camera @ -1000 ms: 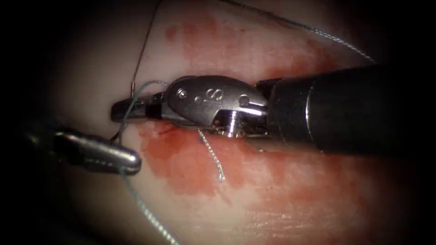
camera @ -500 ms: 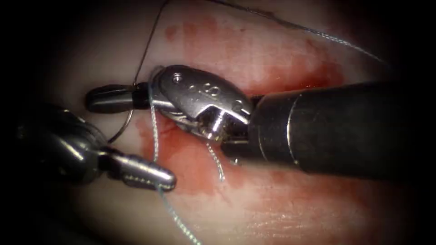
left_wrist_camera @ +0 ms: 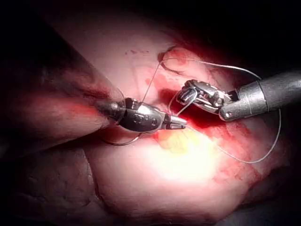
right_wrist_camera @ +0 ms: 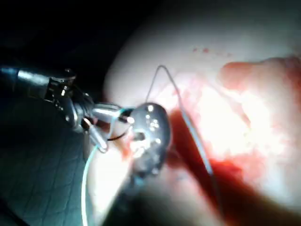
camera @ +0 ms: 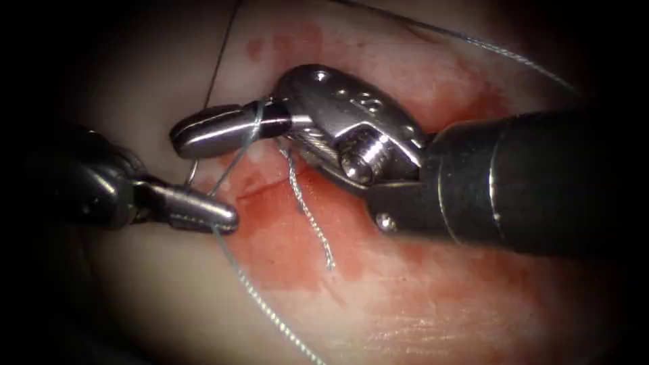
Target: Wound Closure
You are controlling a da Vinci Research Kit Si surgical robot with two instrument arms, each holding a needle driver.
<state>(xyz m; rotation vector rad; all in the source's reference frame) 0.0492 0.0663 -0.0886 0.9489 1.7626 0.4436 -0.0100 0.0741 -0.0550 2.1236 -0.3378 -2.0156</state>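
one slab of tissue [camera: 419,318] spreads under everything, pale, with red fluid [camera: 284,236] smeared across its middle and the cut [camera: 260,192] running as a darker line through that patch. two tools are over it. right tool [camera: 203,132] comes in from the right on its thick dark shaft, wrist bent, jaws pressed together and pointing left; a strand of thread [camera: 263,311] is draped across them near the hinge, whether it is pinched or just looped over, cannot tell. left tool [camera: 220,217] sits lower on the left side of the cut, jaws shut, with that same strand running past its tip and on down across the tissue. from the left wrist camera the left tool [left_wrist_camera: 178,122] points at the right tool [left_wrist_camera: 188,96], the two close but apart. one needle [camera: 193,174]: just a thin curved sliver between the two tool tips, left of the cut; cannot tell whether either tool grips it or whether it sits in the tissue. thread count: one long strand looping off over the tissue, and one short cut end [camera: 311,220] lying loose on the red fluid.
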